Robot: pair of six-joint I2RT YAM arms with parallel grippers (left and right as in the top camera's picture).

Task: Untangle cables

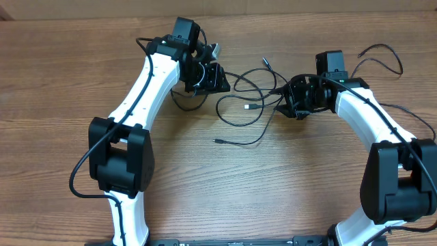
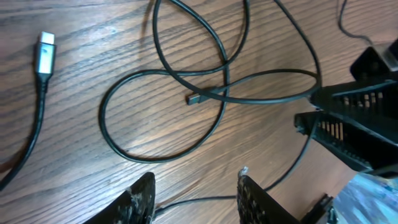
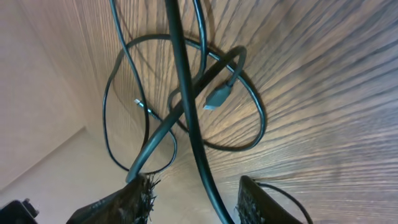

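Observation:
Several thin black cables (image 1: 247,102) lie looped over each other on the wooden table between my two grippers. Plug ends lie at the far side (image 1: 265,61), in the middle (image 1: 248,107) and nearer the front (image 1: 217,141). My left gripper (image 1: 217,76) is open just left of the tangle. In the left wrist view a thin cable (image 2: 205,200) runs on the table between its fingers (image 2: 196,190), beyond them lie a loop (image 2: 124,146) and a silver plug (image 2: 45,53). My right gripper (image 1: 285,104) is open at the tangle's right side. A cable (image 3: 189,137) passes between its fingers (image 3: 196,196), unpinched.
A separate loose black cable loops over the table at the far right. The left arm's wire (image 1: 76,179) hangs by its base. The right gripper's black body (image 2: 351,124) shows close by in the left wrist view. The table's far edge (image 1: 68,16) runs along the top.

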